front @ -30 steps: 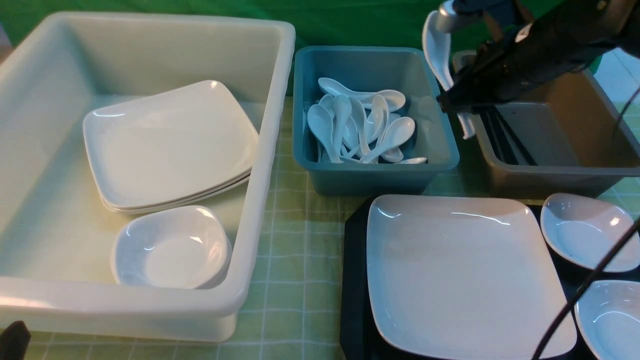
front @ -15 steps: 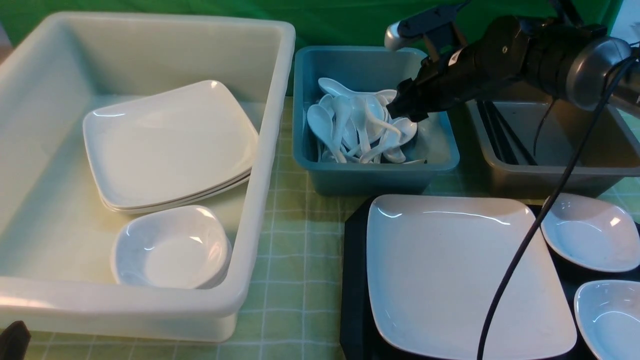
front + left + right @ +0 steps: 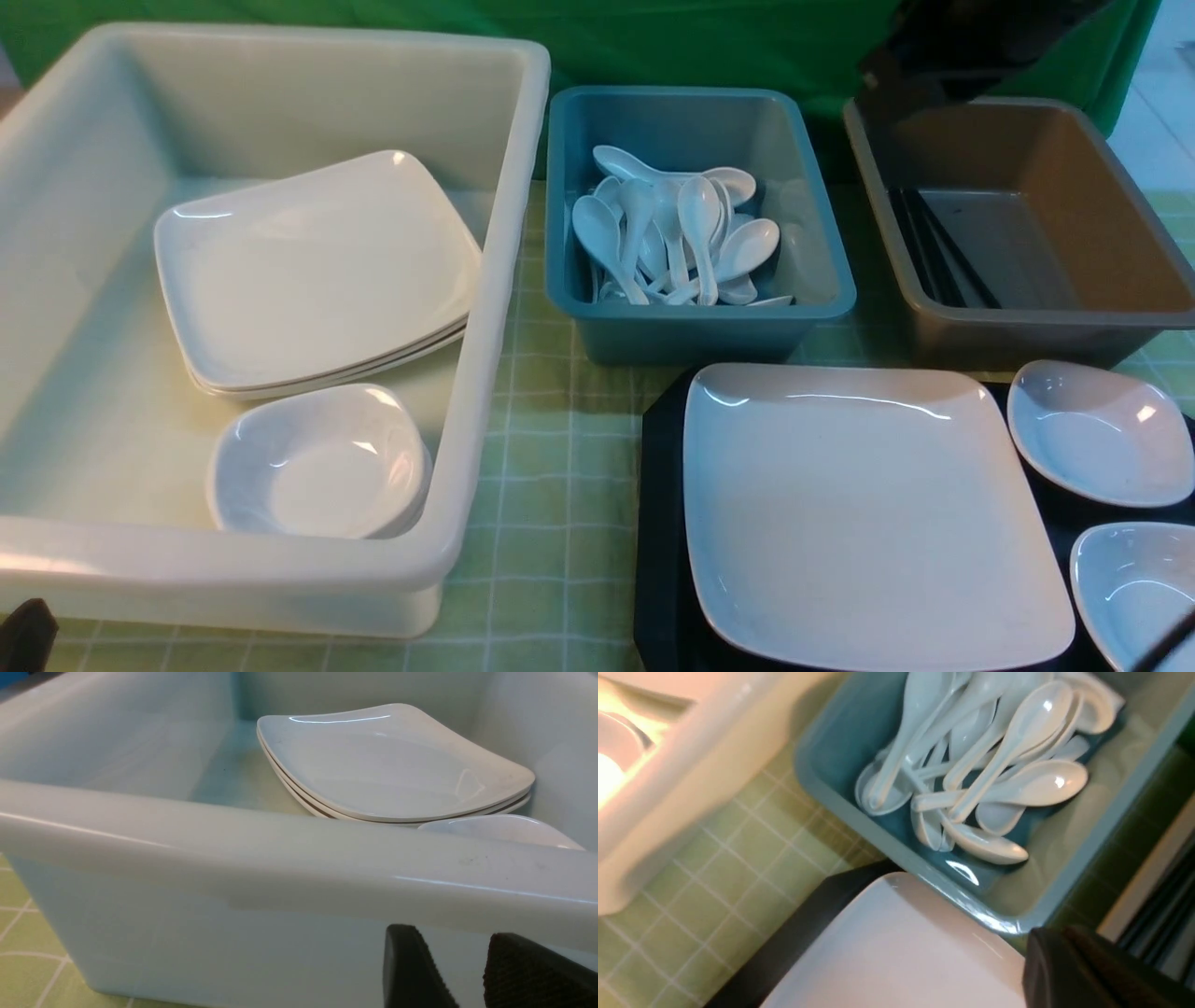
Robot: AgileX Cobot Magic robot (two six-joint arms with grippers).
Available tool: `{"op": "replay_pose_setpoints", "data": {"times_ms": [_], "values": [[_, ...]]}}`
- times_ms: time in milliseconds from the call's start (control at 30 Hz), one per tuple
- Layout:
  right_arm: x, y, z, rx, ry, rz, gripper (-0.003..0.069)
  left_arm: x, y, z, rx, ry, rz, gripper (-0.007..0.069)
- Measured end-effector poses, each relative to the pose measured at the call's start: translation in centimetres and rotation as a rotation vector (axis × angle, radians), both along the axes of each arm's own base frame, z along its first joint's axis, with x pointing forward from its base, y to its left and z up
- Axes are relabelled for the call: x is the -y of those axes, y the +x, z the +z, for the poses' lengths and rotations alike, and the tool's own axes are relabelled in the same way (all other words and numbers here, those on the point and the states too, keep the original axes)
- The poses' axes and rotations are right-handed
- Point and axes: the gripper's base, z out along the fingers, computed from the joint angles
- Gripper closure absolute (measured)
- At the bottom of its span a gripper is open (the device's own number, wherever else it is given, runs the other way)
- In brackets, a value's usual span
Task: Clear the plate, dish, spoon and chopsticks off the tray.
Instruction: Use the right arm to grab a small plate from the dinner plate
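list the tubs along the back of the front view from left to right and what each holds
white tub with stacked plates and small dishes → blue tub with spoons → grey-brown tub with chopsticks

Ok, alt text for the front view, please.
A large white square plate and two small white dishes sit on a black tray, near right. Behind it, a blue tub holds white soup spoons and a grey-brown tub black chopsticks; a big white bin at left holds stacked plates.
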Motion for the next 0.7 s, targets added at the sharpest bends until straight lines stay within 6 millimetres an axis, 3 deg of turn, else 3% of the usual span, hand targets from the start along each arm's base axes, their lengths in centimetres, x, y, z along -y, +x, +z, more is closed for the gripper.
{"op": "replay_pose_setpoints", "data": {"times_ms": [33, 100, 233, 267, 333, 367, 433, 700], "values": [[0.1, -0.2, 0.2, 0.004, 0.001, 0.000, 0.0650, 0.0, 0.0, 0.0, 0.000, 0.000, 0.000, 0.0400], [1.1, -3.1, 2.0, 0.037, 0.019, -0.006, 0.0650, 0.0, 0.0, 0.0, 0.000, 0.000, 0.000, 0.0400], [2.7, -7.6, 3.0, 0.056, 0.027, -0.007, 0.0648, 0.0, 0.0, 0.0, 0.000, 0.000, 0.000, 0.0400], [3.6, -10.0, 2.8, 0.053, 0.025, -0.005, 0.0648, 0.0, 0.0, 0.0, 0.000, 0.000, 0.000, 0.0400], [4.1, -11.2, 2.5, 0.048, 0.023, -0.005, 0.0645, 0.0, 0.0, 0.0, 0.000, 0.000, 0.000, 0.0400], [5.0, -13.7, 1.5, 0.034, 0.018, -0.005, 0.0643, 0.0, 0.0, 0.0, 0.000, 0.000, 0.000, 0.0400], [5.3, -14.7, 0.9, 0.033, 0.016, -0.007, 0.0642, 0.0, 0.0, 0.0, 0.000, 0.000, 0.000, 0.0400], [8.2, -22.1, -2.2, 0.124, 0.043, -0.024, 0.0641, 0.0, 0.0, 0.0, 0.000, 0.000, 0.000, 0.0400]]}}
